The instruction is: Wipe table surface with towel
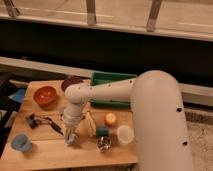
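Observation:
The table surface [50, 150] is a light tan wooden plank top in the lower left of the camera view. My gripper [70, 138] hangs at the end of the white arm [100, 92] and points down just above the table's front middle, between a dark tangled object [40, 121] and a banana [90, 123]. I see a blue-grey cloth-like thing at its fingertips. A blue flat thing [17, 95] lies by the table's left edge; I cannot tell what it is.
On the table stand an orange bowl [45, 95], a dark red bowl [71, 82], a green tray [112, 80], a blue cup [20, 143], an orange fruit [110, 119], a small green object [102, 131], a white cup [125, 134] and a metallic object [104, 144].

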`<act>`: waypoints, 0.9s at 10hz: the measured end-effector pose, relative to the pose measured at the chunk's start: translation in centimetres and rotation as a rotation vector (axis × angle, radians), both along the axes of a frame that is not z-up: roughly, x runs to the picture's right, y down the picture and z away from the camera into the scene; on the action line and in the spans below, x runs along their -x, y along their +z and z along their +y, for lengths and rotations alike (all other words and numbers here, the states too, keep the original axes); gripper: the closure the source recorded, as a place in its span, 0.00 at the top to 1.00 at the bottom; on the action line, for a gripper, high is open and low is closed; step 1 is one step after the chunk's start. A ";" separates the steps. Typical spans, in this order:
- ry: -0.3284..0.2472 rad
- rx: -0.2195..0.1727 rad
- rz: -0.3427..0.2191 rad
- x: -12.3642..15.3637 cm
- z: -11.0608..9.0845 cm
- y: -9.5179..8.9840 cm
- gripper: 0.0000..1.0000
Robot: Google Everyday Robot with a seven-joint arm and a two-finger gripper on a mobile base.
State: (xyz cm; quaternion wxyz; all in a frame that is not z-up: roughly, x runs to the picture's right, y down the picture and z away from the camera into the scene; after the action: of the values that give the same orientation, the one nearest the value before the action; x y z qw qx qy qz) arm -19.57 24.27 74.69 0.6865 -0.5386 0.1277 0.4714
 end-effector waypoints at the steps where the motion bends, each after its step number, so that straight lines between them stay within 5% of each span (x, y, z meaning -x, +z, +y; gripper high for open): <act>1: -0.010 0.023 -0.015 0.5 1.2 -1.0 0.00; 5: 0.005 0.106 0.023 -2.2 3.9 -1.7 0.00; 9: 0.046 0.086 0.128 -7.0 0.8 1.3 0.00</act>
State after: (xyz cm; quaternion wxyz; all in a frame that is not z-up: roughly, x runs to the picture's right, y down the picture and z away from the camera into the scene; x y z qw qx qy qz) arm -12.62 25.11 75.95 0.6422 -0.5393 0.1791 0.5144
